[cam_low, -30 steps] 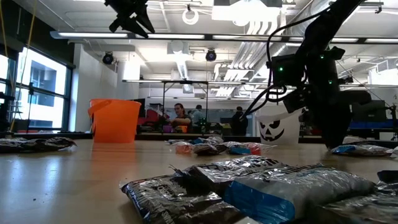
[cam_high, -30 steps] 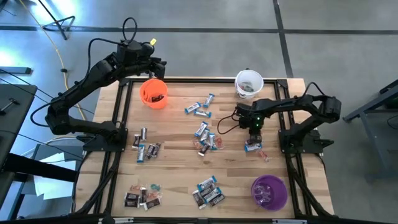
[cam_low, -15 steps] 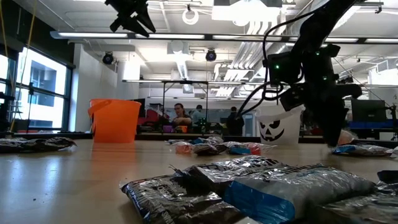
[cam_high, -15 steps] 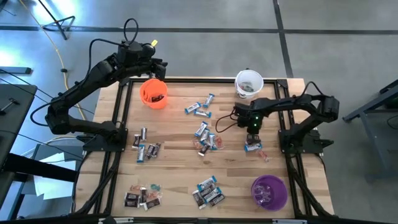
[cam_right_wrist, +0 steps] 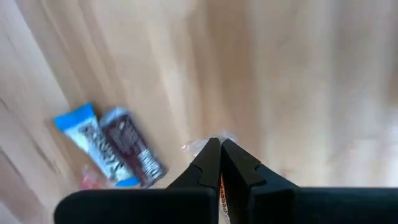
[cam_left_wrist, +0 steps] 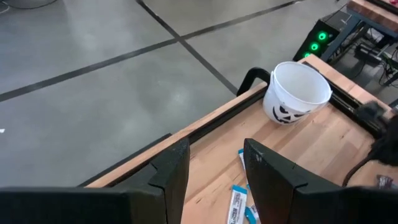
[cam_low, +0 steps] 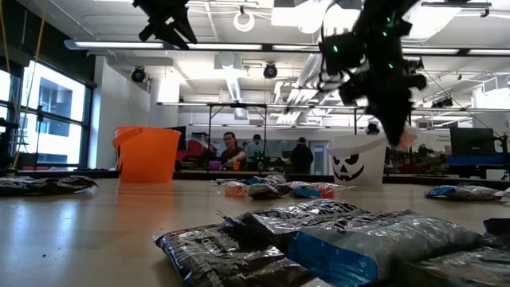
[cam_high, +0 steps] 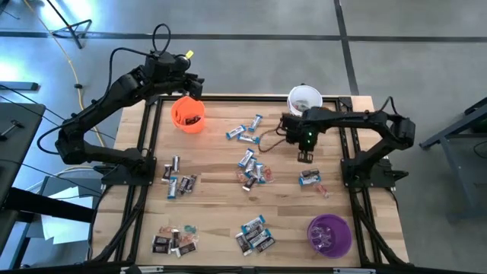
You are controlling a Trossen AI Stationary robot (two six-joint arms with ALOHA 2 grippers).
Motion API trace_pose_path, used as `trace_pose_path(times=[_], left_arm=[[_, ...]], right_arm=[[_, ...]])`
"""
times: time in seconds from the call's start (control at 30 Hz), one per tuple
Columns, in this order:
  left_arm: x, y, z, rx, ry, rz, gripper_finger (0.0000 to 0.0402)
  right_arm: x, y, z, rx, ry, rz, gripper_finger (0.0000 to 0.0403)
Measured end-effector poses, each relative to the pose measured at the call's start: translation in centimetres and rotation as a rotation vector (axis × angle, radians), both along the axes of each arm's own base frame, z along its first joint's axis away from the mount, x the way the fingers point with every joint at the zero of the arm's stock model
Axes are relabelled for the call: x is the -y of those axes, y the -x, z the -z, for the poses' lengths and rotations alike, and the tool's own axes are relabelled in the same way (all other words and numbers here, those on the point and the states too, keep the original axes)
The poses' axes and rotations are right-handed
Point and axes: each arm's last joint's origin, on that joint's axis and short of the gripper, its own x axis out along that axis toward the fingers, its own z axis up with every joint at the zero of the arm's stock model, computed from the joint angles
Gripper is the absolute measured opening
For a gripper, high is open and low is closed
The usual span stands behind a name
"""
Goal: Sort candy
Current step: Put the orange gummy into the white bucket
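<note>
Small wrapped candy lies in loose groups on the wooden table (cam_high: 221,205): blue-and-white and dark pieces near the middle (cam_high: 251,171), at the left (cam_high: 179,183) and along the near edge (cam_high: 255,234). My right gripper (cam_high: 307,155) hangs above the table, in front of the white cup (cam_high: 304,101), shut on one small reddish-orange candy (cam_low: 408,137). Below it lie a blue-and-white piece (cam_right_wrist: 87,134) and a dark piece (cam_right_wrist: 134,155). My left gripper (cam_left_wrist: 214,165) is open, high above the orange cup (cam_high: 188,113). My right gripper pinches the small candy between its two fingertips, coming from above and pointing down. An orange strip of the wrapper (cam_right_wrist: 221,185) shows between the fingers, and a crinkled clear wrapper end (cam_right_wrist: 202,145) sticks out past the tips. The piece is lifted clear of the table.
A purple cup (cam_high: 329,234) stands at the near right corner, and the white cup has a pumpkin face (cam_left_wrist: 297,93). More candy lies near the far middle (cam_high: 243,133) and the near left (cam_high: 175,240). People stand in the room beyond the table (cam_low: 231,151).
My right gripper has risen from the table beside the small candy group on the right and moved toward the far edge and the white cup, carrying the small reddish-orange piece up with it. The other candy has stayed in place.
</note>
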Motion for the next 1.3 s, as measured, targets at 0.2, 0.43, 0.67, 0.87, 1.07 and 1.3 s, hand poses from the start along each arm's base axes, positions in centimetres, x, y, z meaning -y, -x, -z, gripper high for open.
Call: trace_pose_path(times=[0.2, 0.43, 0.67, 0.87, 1.07, 1.3], left_arm=[[0.0, 0.0, 0.1, -0.019, -0.006, 0.009, 0.014], [0.0, 0.1, 0.1, -0.065, -0.052, 0.044, 0.014], [0.0, 0.1, 0.1, -0.115, -0.091, 0.081, 0.014], [0.0, 0.2, 0.2, -0.156, -0.112, 0.102, 0.014], [0.0, 0.2, 0.2, -0.169, -0.124, 0.1, 0.014], [-0.1, 0.2, 0.2, -0.169, -0.13, 0.054, 0.014]], right_arm=[[1.3, -2.3, -5.5, 0.174, 0.143, 0.018, 0.0], [4.8, -3.0, -9.9, 0.394, 0.296, 0.205, 0.0], [9.3, -1.5, -10.7, 0.518, 0.351, 0.586, 0.0], [12.1, -0.4, -11.4, 0.625, 0.415, 0.788, 0.0], [13.8, 1.8, -11.0, 0.524, 0.486, 0.897, 0.0], [14.4, 2.8, -10.9, 0.479, 0.473, 0.843, 0.0]])
